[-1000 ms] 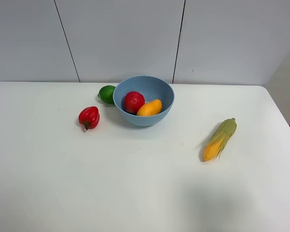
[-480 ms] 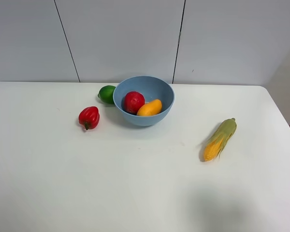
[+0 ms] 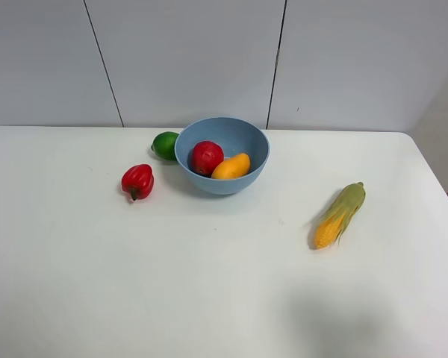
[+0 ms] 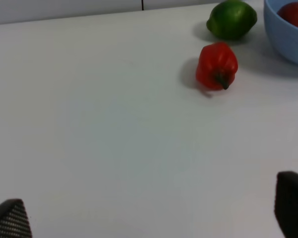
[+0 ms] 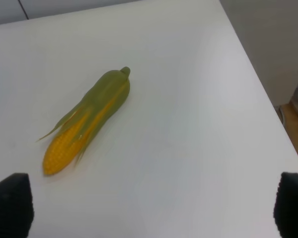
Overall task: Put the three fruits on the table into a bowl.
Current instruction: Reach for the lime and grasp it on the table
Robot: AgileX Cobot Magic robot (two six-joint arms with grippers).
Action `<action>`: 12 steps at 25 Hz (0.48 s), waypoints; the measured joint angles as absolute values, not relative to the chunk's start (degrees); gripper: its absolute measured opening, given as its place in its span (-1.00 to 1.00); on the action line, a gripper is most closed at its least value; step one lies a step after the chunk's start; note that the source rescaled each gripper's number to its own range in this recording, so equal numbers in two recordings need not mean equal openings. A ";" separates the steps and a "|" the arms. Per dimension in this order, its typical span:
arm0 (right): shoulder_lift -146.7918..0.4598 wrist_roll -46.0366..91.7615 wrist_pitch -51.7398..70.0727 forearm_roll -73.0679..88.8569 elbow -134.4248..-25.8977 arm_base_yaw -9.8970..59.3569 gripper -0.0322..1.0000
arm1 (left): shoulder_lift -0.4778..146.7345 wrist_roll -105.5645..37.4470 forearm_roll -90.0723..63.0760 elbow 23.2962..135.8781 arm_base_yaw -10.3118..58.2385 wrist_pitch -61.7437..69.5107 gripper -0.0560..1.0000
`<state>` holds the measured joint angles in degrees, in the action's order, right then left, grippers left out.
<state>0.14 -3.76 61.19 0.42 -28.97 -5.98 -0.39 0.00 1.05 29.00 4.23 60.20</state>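
The light-blue bowl stands at the back middle of the white table. The red pomegranate and the orange-yellow mango lie inside it. The green lime sits on the table, just left of the bowl; it also shows in the left wrist view beside the bowl's rim. Neither arm shows in the high view. My left gripper is open and empty, well short of the lime. My right gripper is open and empty near the corn.
A red bell pepper lies left of the bowl, near the lime; it also shows in the left wrist view. A corn cob with green husk lies at the right. The table's right edge is close to it.
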 joint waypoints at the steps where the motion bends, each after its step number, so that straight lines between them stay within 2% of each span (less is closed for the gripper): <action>1: 0.14 -3.71 61.19 0.42 -28.97 -5.98 0.94 | -0.39 0.31 1.05 29.00 4.23 60.20 1.00; 12: 0.14 -3.71 61.19 0.42 -28.97 -5.98 0.98 | -0.39 0.00 1.05 29.00 4.23 60.20 1.00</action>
<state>0.14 -3.71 61.19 0.42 -28.97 -5.98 -0.39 0.00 1.05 29.00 4.23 60.20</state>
